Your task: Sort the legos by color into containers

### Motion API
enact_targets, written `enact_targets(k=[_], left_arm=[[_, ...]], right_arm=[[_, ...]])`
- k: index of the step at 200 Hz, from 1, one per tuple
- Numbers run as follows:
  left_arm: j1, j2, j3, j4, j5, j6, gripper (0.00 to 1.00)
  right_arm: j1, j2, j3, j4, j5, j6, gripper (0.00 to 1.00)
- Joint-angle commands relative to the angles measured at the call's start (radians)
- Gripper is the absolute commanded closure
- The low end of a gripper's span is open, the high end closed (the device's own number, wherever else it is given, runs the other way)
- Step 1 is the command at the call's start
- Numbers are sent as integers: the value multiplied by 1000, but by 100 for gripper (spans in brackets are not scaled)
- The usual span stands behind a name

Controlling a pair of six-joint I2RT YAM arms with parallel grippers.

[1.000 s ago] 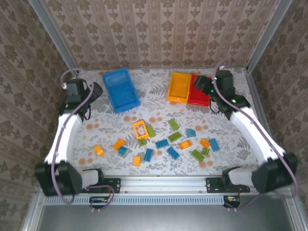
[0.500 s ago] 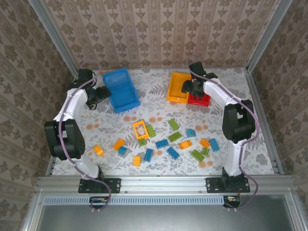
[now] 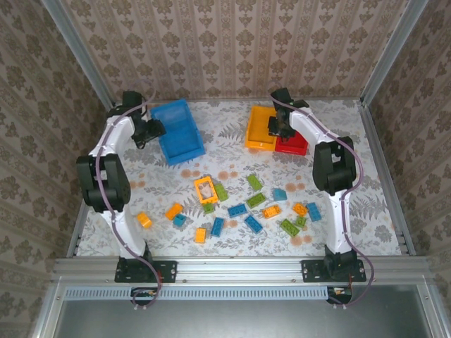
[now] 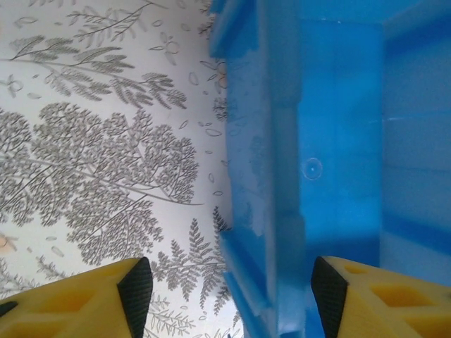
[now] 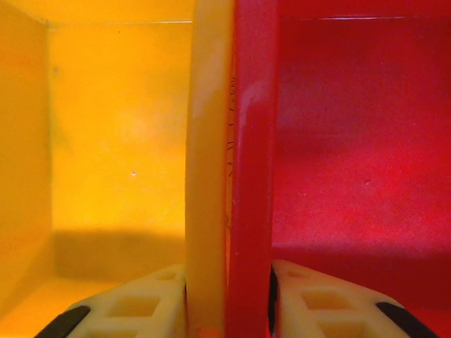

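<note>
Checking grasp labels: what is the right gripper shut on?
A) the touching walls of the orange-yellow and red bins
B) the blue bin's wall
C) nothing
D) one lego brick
A: the right wrist view shows the right gripper pinching together the adjoining walls of the orange-yellow bin and the red bin.

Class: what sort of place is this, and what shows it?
Probably a robot test booth: left arm and right arm bolted to a metal rail, wallpaper-patterned panels closing in a table, aluminium corner posts.
</note>
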Motion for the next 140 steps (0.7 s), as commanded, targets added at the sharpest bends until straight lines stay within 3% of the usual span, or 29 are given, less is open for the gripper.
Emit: enact_targets(k=[1, 24, 54, 140], left_arm=[[-26, 59, 58, -59, -22, 82, 41], [-45, 110, 106, -88, -6, 127, 62], [-88, 126, 111, -103, -39, 177, 78], [-253, 108, 106, -97, -85, 233, 92]], right_arm=[[7, 13, 44, -48, 23, -38, 71], [27, 7, 42, -50, 26, -58, 76], [61, -5, 34, -51, 20, -61, 78], [193, -81, -81, 4, -16, 30, 79]])
